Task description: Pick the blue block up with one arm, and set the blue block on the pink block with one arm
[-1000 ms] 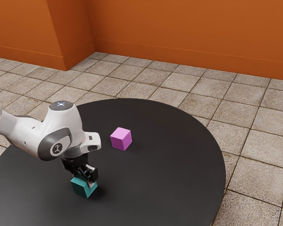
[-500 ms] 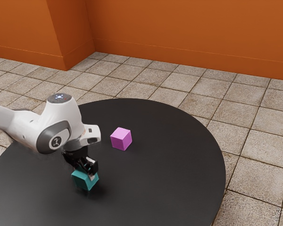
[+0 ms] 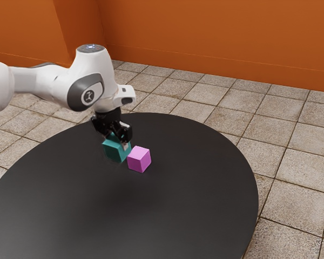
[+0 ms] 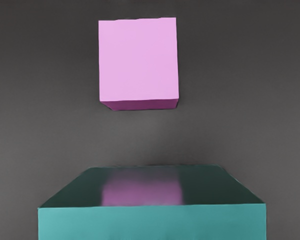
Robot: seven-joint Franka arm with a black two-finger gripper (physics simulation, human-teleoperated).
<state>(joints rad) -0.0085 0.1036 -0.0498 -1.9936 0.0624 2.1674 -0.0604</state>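
Note:
The block I hold is teal-blue [image 3: 115,150]; my black gripper [image 3: 117,141] is shut on it and carries it in the air above the round black table [image 3: 194,216]. The pink block [image 3: 139,158] rests on the table just to the exterior view's right of the held block, partly overlapping it in that view. In the wrist view the teal block [image 4: 152,205] sits close under my hand, its glossy side mirroring the pink block [image 4: 138,62], which lies on the dark tabletop a short way ahead of it.
The table's far rim [image 3: 167,116] curves behind the blocks. Around it lies a tiled floor [image 3: 270,124], with orange walls [image 3: 216,32] at the back.
My arm has lifted the teal block off the table near the front and carried it up and toward the exterior view's right, to just beside the pink block. The pink block stayed put.

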